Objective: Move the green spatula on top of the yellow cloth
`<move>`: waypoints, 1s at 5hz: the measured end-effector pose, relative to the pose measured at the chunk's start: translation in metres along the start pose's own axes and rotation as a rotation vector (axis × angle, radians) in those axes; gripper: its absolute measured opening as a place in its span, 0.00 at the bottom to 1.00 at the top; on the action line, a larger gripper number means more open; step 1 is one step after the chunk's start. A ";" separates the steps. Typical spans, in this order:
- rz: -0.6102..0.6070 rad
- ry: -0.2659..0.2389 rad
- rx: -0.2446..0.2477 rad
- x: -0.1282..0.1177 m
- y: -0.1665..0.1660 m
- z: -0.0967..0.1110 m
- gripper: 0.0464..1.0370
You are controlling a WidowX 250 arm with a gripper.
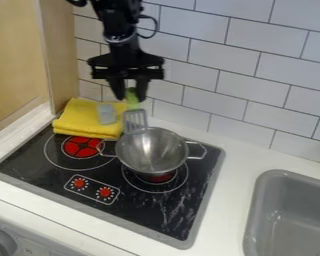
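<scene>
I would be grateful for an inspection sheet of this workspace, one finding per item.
Surface: black stovetop in a white counter.
Job's things: green spatula held up, slotted blade downward; yellow cloth folded at the stovetop's back left.
Clutter: metal pot on the stovetop; small pale object on the cloth, kind unclear.
Hand: closed on the spatula's handle.
Cables: black loop beside the arm.
Surroundings: tiled wall, wooden panel, gray sink.

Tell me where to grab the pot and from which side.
Best, I think, by the handle nearer the sink, coming from above, one jaw inside its loop. It juts sideways from the rim, while the opposite handle sits close to the cloth.
</scene>
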State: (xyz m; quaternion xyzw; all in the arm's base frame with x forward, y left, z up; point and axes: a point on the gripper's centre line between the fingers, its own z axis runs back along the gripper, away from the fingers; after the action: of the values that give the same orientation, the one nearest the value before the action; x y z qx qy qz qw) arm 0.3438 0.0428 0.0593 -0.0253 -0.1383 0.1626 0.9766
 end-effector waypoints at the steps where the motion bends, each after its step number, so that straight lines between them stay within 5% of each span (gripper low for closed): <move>1: 0.052 -0.014 0.026 0.006 0.017 -0.003 0.34; 5: 0.171 0.034 0.084 0.019 0.068 -0.039 0.34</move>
State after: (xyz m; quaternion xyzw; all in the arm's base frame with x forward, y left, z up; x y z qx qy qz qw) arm 0.3505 0.1128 0.0201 0.0014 -0.1119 0.2508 0.9615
